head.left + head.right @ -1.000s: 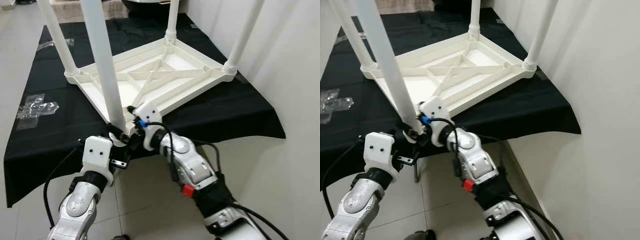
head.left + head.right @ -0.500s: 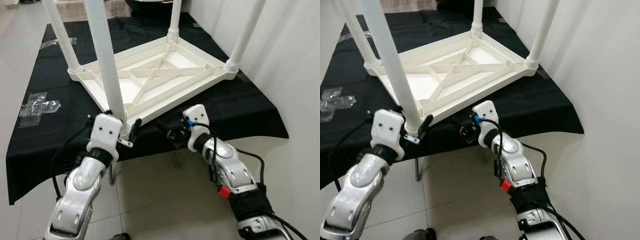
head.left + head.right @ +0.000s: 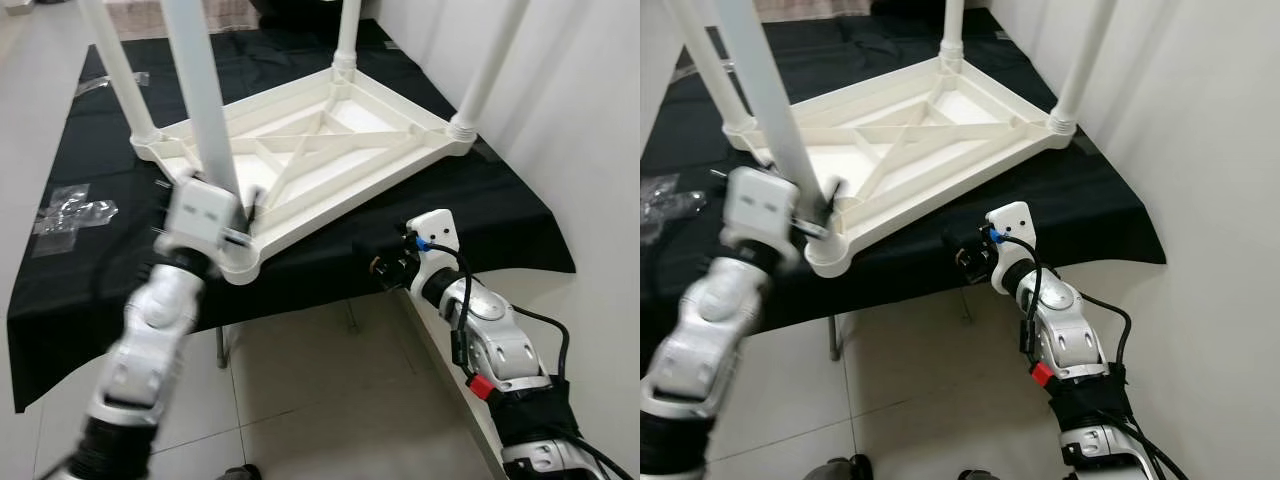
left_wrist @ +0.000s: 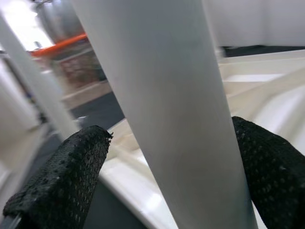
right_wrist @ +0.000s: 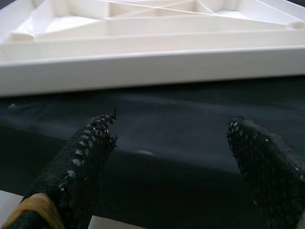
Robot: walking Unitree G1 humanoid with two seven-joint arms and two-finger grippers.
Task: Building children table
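Table: a white plastic children's table (image 3: 320, 150) lies upside down on a black cloth (image 3: 480, 215), its ribbed underside facing up and four legs standing up from the corners.
Support: the cloth covers a low stand near a white wall (image 3: 590, 120); the table's near corner reaches right to the cloth's front edge.
Near leg: the white leg (image 3: 205, 120) closest to the robot rises from the near corner socket (image 3: 240, 262).
Left gripper: the left gripper (image 4: 176, 157) sits low on that leg just above the socket; the two black fingers (image 4: 62, 176) stand on either side of the tube, but I cannot tell whether they press on it or only bracket it.
Right gripper: the right gripper (image 5: 176, 157) hangs at the cloth's front edge, below and apart from the table's long side rail (image 5: 152, 67); its fingers are spread wide with nothing between them.
Weight: likely light, being hollow moulded plastic.
Stiffness: the ribbed frame looks rigid; the long legs would act as levers on their sockets.
Surface: smooth and glossy, so a round leg may slip or spin in the fingers.
Where to hold: low on a leg, close to its socket, or on the flat side rail.
Risk: the table could slide on the cloth when pushed.
Clutter: crumpled clear plastic wrap (image 3: 75, 212) lies on the cloth's left side.
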